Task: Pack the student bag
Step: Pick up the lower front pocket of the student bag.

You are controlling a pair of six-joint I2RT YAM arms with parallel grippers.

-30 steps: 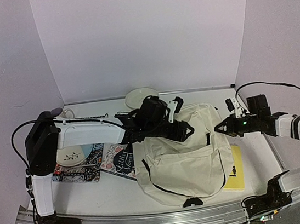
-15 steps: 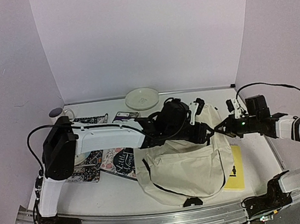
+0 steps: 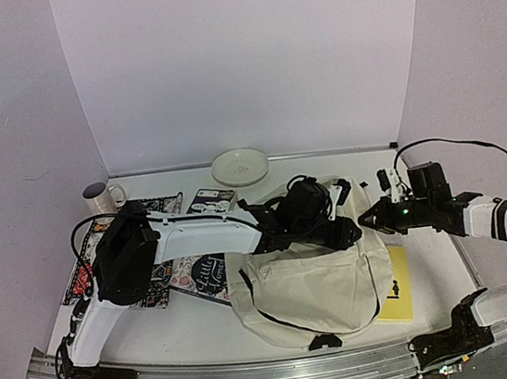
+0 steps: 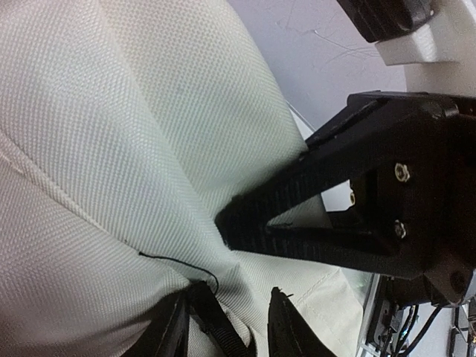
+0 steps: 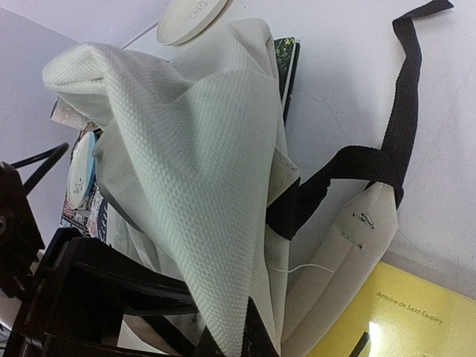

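The student bag [image 3: 313,284], a big cream backpack with black straps, lies in the middle of the table. My right gripper [image 3: 370,219] is shut on its upper right edge and holds a peak of cream fabric [image 5: 193,149] up between its fingertips [image 5: 227,346]. My left arm reaches across from the left, and its gripper [image 3: 345,231] sits close to the right one. In the left wrist view its jaws [image 4: 230,331] stand narrowly apart around a fold of the bag's cloth [image 4: 111,149] and a black strap. The right gripper's black fingers [image 4: 320,208] cross just above.
A yellow book [image 3: 395,288] lies to the right of the bag, partly under it. Patterned books [image 3: 199,276] and a placemat [image 3: 157,205] lie on the left. A white plate [image 3: 239,165] and a mug [image 3: 97,197] stand at the back. A black strap [image 5: 401,111] trails over the table.
My left arm has swung to the right over the bag toward the right gripper, and its jaws have narrowed. The bag's top has bunched up. The right gripper has shifted slightly left.
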